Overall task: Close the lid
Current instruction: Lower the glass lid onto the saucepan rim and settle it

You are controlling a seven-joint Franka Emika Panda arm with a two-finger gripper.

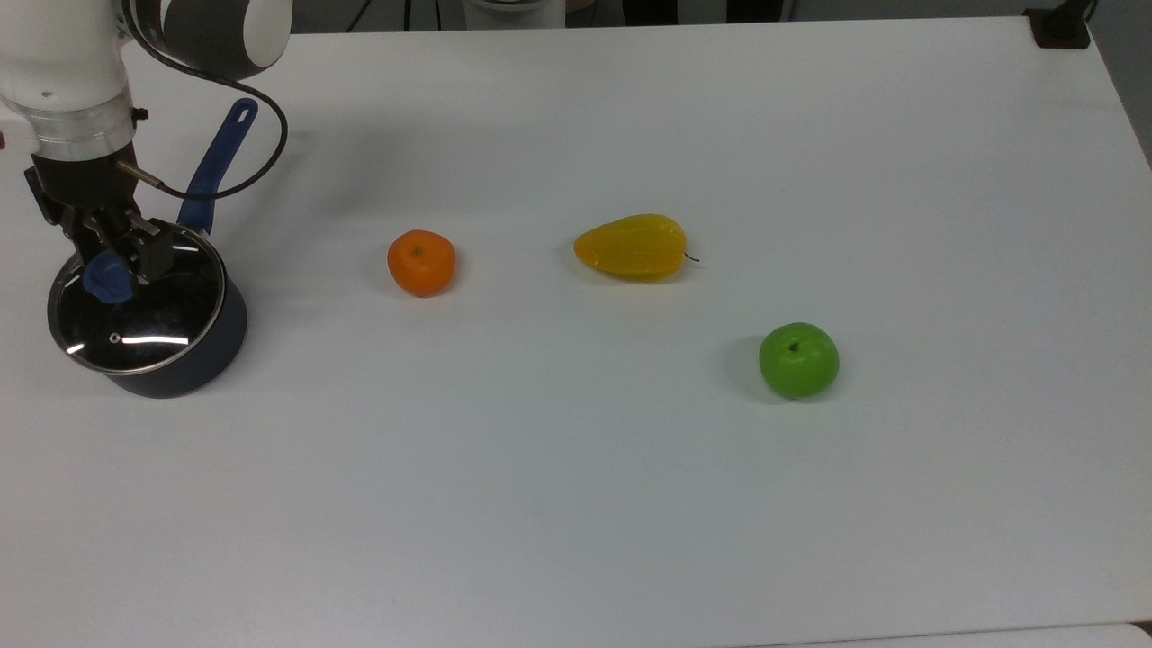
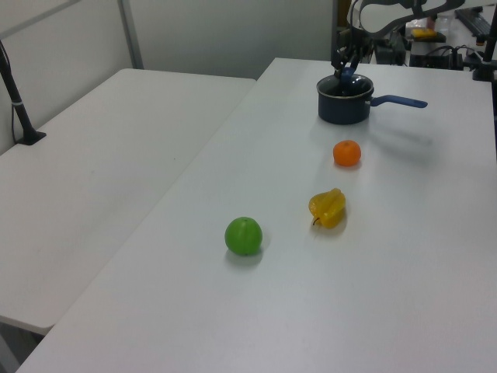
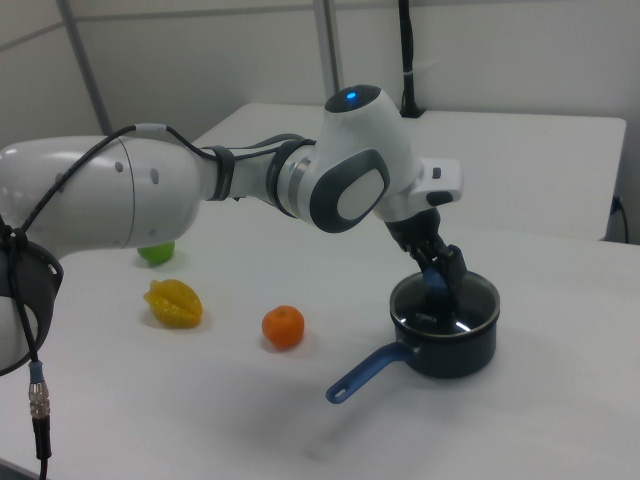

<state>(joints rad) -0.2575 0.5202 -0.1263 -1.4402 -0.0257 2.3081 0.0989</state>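
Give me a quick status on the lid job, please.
Gripper shut on the lid's blue knob. Lid on the pot. Fruit well off; nothing in the way.

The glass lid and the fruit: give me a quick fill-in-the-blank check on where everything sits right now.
1. The round clear glass lid lies on the dark blue ____.
2. The gripper has its fingers beside the lid's blue ____.
3. In the top view, the fruit nearest the pot is the round ____ one.
4. The green apple lies at the top view's ____.

Missing words: pot; knob; orange; right
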